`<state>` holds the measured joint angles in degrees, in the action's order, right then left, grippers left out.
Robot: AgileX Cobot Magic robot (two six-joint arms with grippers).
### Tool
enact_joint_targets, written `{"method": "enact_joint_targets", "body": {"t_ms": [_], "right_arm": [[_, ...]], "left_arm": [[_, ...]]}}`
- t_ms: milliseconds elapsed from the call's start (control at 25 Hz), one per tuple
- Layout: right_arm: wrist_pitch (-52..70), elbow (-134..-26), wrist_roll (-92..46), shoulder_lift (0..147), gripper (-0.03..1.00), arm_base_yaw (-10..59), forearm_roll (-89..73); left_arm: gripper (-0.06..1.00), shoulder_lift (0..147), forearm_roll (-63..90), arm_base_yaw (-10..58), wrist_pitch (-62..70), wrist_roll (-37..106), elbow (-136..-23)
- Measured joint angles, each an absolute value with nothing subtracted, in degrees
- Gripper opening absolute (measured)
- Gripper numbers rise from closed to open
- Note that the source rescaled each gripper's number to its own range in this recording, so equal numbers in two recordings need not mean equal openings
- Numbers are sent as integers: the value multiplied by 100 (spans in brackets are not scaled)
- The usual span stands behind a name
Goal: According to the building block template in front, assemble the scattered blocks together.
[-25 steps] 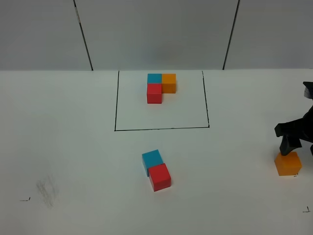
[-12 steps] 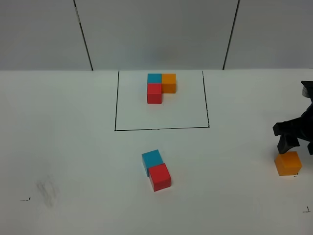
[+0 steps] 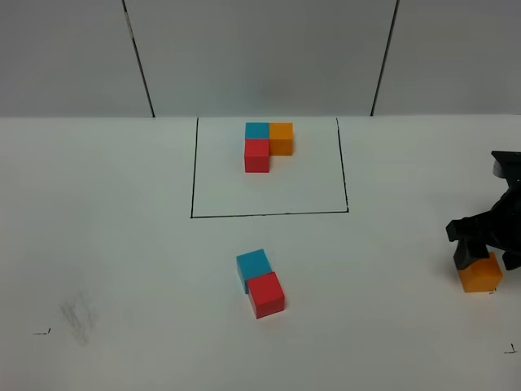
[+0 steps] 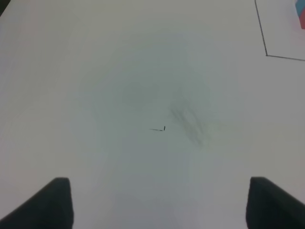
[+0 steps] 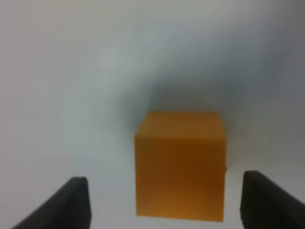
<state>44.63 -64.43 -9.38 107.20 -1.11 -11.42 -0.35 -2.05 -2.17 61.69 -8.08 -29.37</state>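
Note:
The building block template [image 3: 267,145], a neat L of blue, orange and red cubes, sits inside the black-outlined square at the back. Of the scattered blocks, the blue cube [image 3: 253,265] and the red cube [image 3: 266,294] touch each other at the front centre. The orange cube [image 3: 480,277] lies alone at the far right. My right gripper [image 3: 486,256] hangs low over it and is open. In the right wrist view the orange cube [image 5: 180,162] stands between the gripper [image 5: 167,195] fingers with a gap on each side. My left gripper [image 4: 159,202] is open over bare table.
A black-outlined square [image 3: 192,217] marks the template's area. A grey smudge [image 3: 79,314] and a small black tick [image 4: 159,129] mark the table's front left. Small corner marks [image 3: 510,349] sit near the front right edge.
My right gripper has come down and slightly left, so its fingers now straddle the orange cube. The blue and red cubes and the template have not moved.

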Motion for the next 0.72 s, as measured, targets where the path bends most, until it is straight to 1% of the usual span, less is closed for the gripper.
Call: {"method": "enact_joint_targets", "body": {"t_ms": [360,600,720], "right_arm": [[4002,-6441,-953,11322,51,191,-1153],[3904,-6441,-885,11379,51,191,-1106],[3887,-6441,-780,11385,47,191,-982]], "left_arm": [[100,-35,-205,-217,6169,-808,-2937],[100,-35,-205,-217,6169,-808,-2937],[100,-35,-205,-217,6169,-808,-2937]]}}
